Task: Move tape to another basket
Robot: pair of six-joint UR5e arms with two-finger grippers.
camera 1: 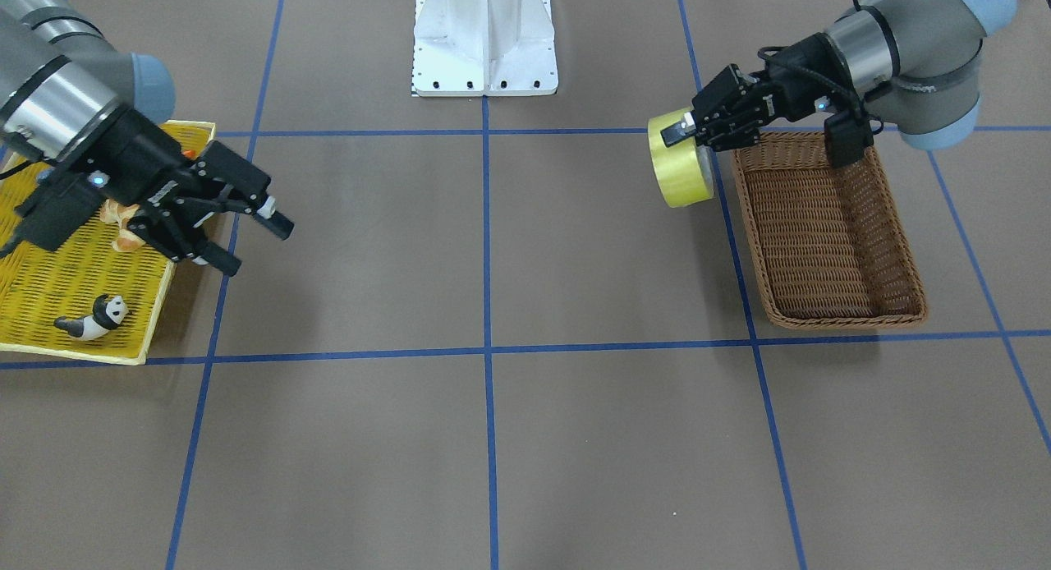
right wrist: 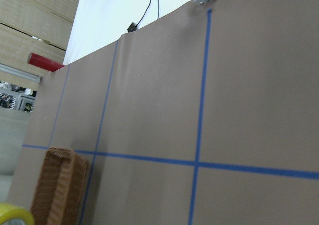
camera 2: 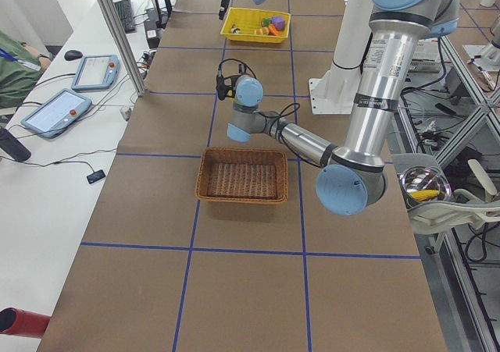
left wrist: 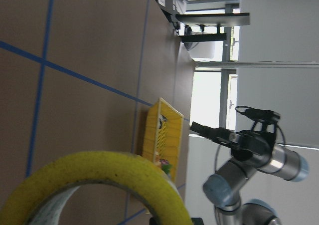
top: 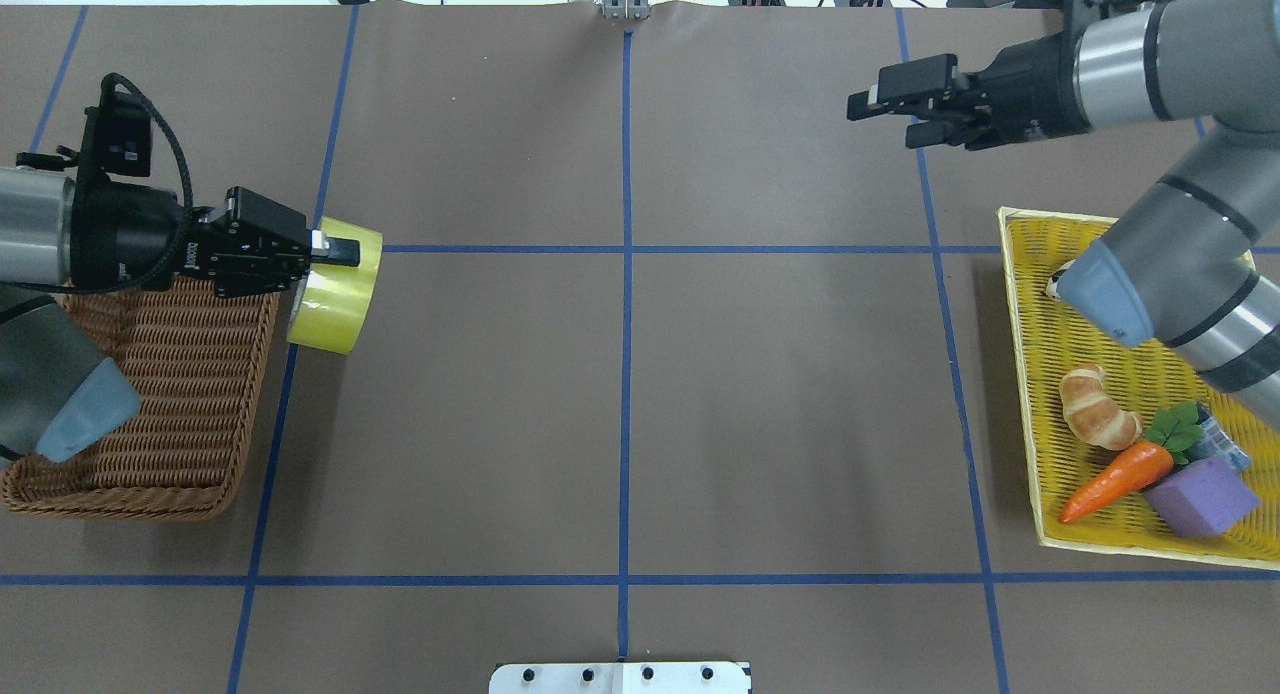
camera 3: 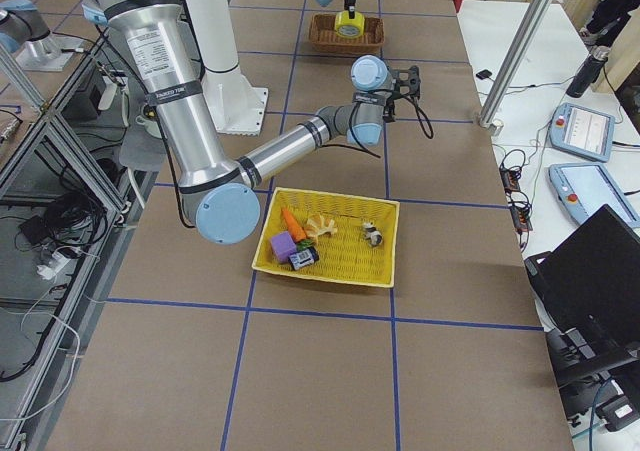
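While tape (top: 335,294) hangs beside basket (top: 190,374), toys (top: 1115,479) occupy tray (top: 1040,304).

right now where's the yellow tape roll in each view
front-facing: tape upper right in the left gripper, beside the basket
overhead: tape at left, right of the basket
exterior left: hidden behind the left arm
exterior right: tape top centre, at the far basket
left wrist: tape as a yellow arc along the bottom
right wrist: tape in the bottom-left corner
landmark: the brown basket, missing only from left wrist
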